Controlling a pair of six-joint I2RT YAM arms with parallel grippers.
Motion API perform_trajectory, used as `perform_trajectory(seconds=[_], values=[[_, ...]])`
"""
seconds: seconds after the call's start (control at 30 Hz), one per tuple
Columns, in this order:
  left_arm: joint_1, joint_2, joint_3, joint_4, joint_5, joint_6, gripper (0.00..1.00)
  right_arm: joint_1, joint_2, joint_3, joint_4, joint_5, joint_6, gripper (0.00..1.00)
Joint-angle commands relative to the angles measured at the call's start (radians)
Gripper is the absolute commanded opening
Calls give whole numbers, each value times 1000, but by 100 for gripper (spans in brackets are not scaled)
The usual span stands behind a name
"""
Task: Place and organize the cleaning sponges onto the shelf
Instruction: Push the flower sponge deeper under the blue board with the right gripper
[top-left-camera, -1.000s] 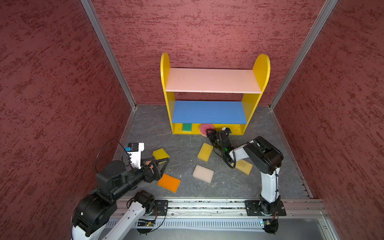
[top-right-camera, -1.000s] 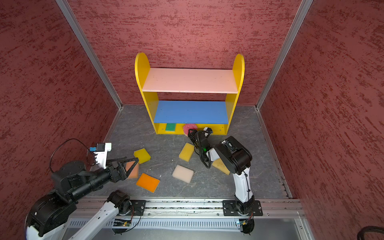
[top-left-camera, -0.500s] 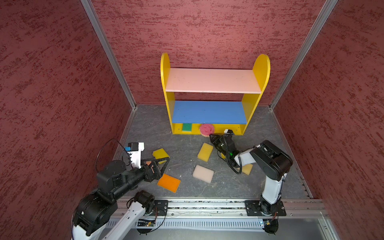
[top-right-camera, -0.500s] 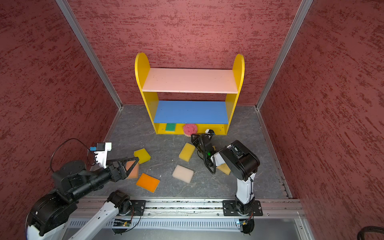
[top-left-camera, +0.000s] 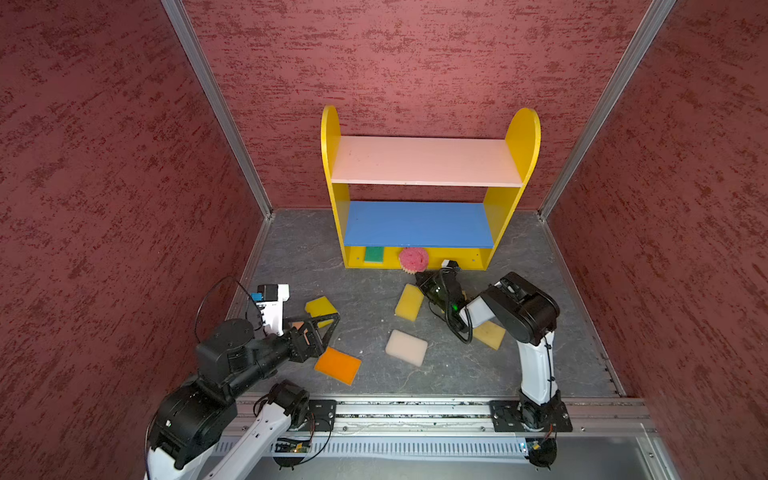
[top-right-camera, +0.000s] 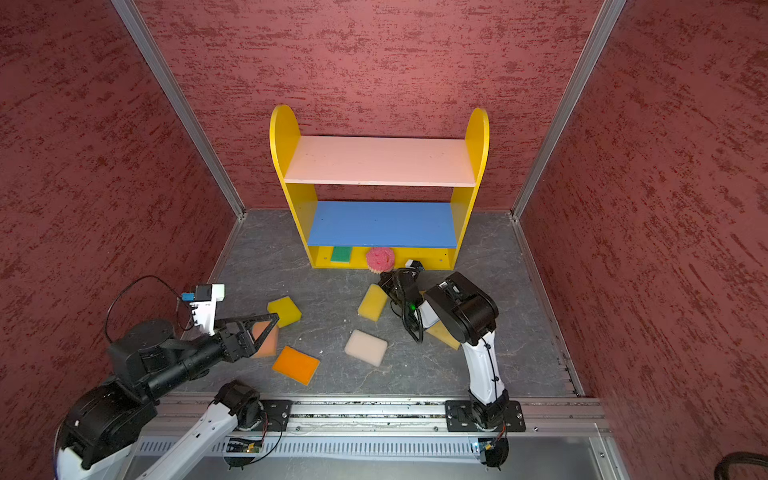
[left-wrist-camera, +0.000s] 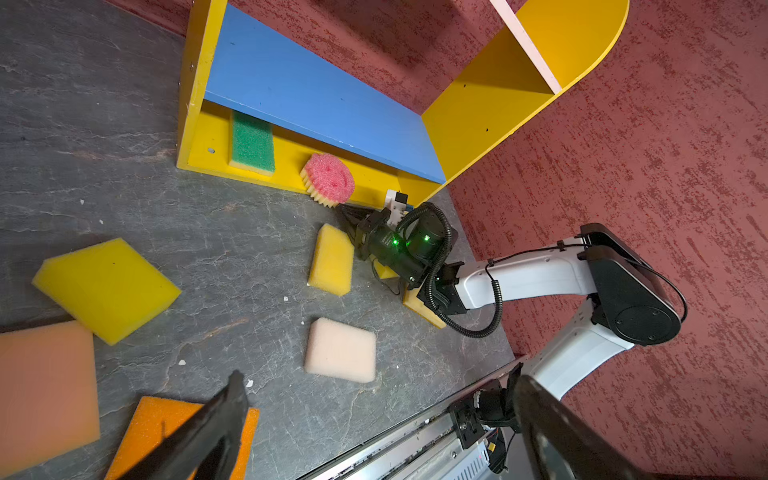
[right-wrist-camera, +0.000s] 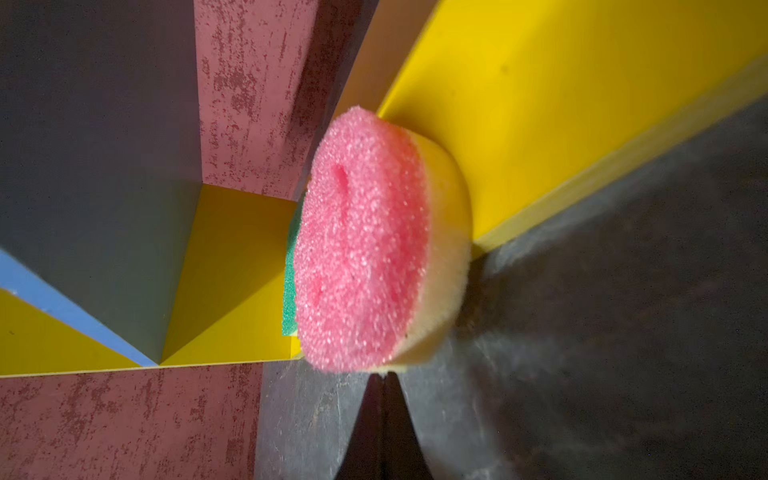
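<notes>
Left wrist view: green sponge (left-wrist-camera: 252, 143) lies inside the shelf (left-wrist-camera: 316, 95) on its bottom board, and round pink sponge (left-wrist-camera: 330, 178) leans at that board's front edge. At least six sponge blocks (left-wrist-camera: 340, 349) wait on the table (left-wrist-camera: 208, 232) before the shelf. On the right gripper (left-wrist-camera: 345, 208) the jaws are pressed together, empty, just before the pink one; on the left gripper (top-left-camera: 328, 334) the jaws gape wide, empty, farther out.

The shelf (top-left-camera: 523, 137) has yellow side panels, a pale pink top board (top-left-camera: 424, 160), a blue middle board (top-left-camera: 415, 224) and a yellow bottom board (top-left-camera: 469, 259). The green sponge (top-left-camera: 373, 254) has a thin yellow edge. The round sponge (top-left-camera: 413, 258) is speckled pink over pale yellow. The rest are plain: yellow sponges (top-left-camera: 321, 306), a golden sponge (top-left-camera: 409, 302), a cream sponge (top-left-camera: 406, 347), an orange sponge (top-left-camera: 337, 365) and a peach sponge (left-wrist-camera: 45, 395). The walls (top-left-camera: 104, 166) are mottled dark red, and the floor (top-left-camera: 374, 291) is grey with pale veins.
</notes>
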Motion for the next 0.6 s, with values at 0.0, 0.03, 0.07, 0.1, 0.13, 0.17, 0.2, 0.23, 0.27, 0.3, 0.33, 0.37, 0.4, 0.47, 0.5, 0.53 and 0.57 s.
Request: perform_trajectory(seconds=[0.0, 0.03, 0.07, 0.1, 0.13, 0.17, 0.2, 0.23, 0.27, 0.3, 0.33, 0.37, 0.4, 0.47, 0.5, 0.53, 0.57], values=[[5, 8, -8, 13, -19, 4, 100, -13, 50, 25, 46, 5, 27, 0], [5, 9, -10, 14, -20, 4, 100, -14, 59, 30, 46, 10, 27, 0], [4, 9, -15, 18, -21, 4, 100, -15, 67, 35, 50, 15, 27, 0], [4, 11, -19, 21, -21, 4, 99, -15, 77, 41, 59, 16, 27, 0], [6, 11, -23, 26, -21, 4, 100, -18, 85, 46, 65, 17, 27, 0], [5, 12, -29, 29, -20, 3, 99, -19, 93, 52, 67, 18, 31, 0], [5, 16, -32, 34, -19, 3, 99, -21, 101, 60, 68, 18, 33, 0], [6, 18, -35, 39, -17, 3, 99, -22, 108, 67, 64, 19, 33, 0], [5, 21, -38, 40, -15, 3, 100, -22, 112, 74, 61, 20, 35, 0], [5, 25, -39, 43, -13, 3, 100, -23, 117, 82, 58, 22, 31, 0], [5, 28, -39, 46, -12, 3, 100, -24, 120, 89, 52, 22, 30, 0], [4, 33, -37, 48, -11, 4, 99, -25, 122, 95, 45, 23, 30, 0], [5, 37, -35, 49, -10, 4, 100, -25, 125, 101, 45, 23, 27, 0], [4, 41, -35, 50, -11, 6, 100, -28, 129, 108, 48, 24, 29, 0], [4, 42, -34, 51, -12, 7, 100, -30, 132, 113, 46, 22, 28, 0], [4, 43, -35, 52, -14, 6, 100, -31, 133, 117, 45, 20, 29, 0], [5, 43, -35, 55, -15, 6, 100, -32, 135, 120, 45, 22, 28, 0]])
